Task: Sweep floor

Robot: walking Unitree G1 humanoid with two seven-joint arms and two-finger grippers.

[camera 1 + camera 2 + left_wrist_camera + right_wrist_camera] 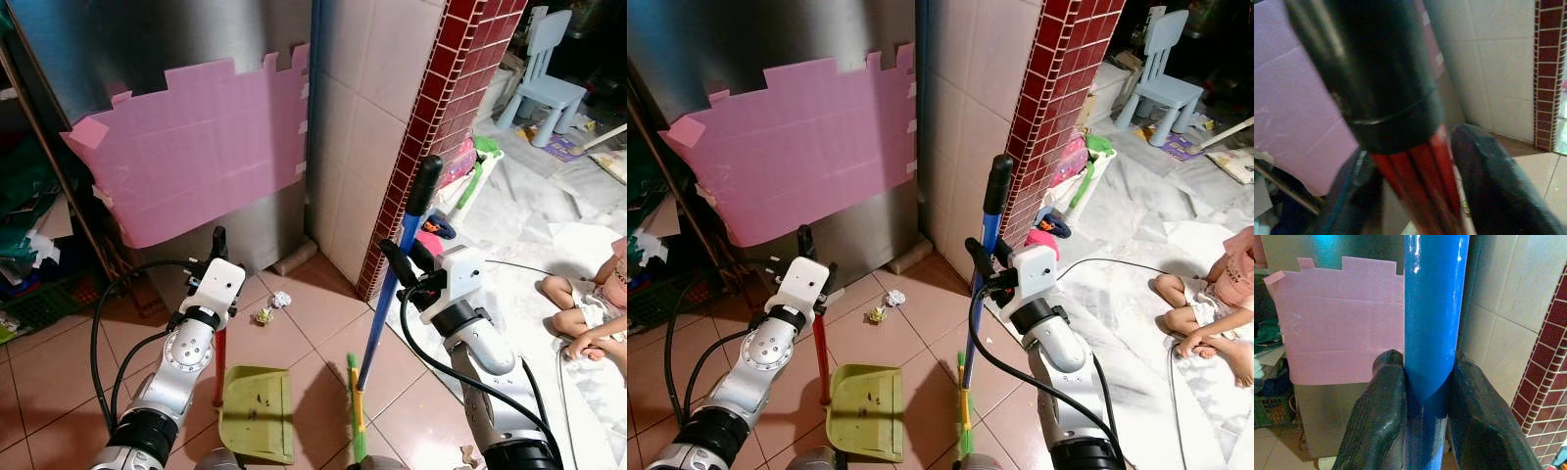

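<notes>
Since paper scraps (273,305) lie ahead, right gripper (400,266) clamps broom (387,294) upright; left gripper (219,257) is open around dustpan (257,411) handle, pan flat, ready.

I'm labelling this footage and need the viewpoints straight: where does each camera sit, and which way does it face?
Left eye view: on the head, facing forward and down at the tiled floor; shows both arms, the dustpan and broom.
Right eye view: the head's other eye, same scene, same arms, plus the paper scraps.
Left wrist view: along the left gripper, open around the dustpan's red handle.
Right wrist view: along the right gripper, shut on the broom's blue pole.
Shared: the pink sheet appears in all.
</notes>
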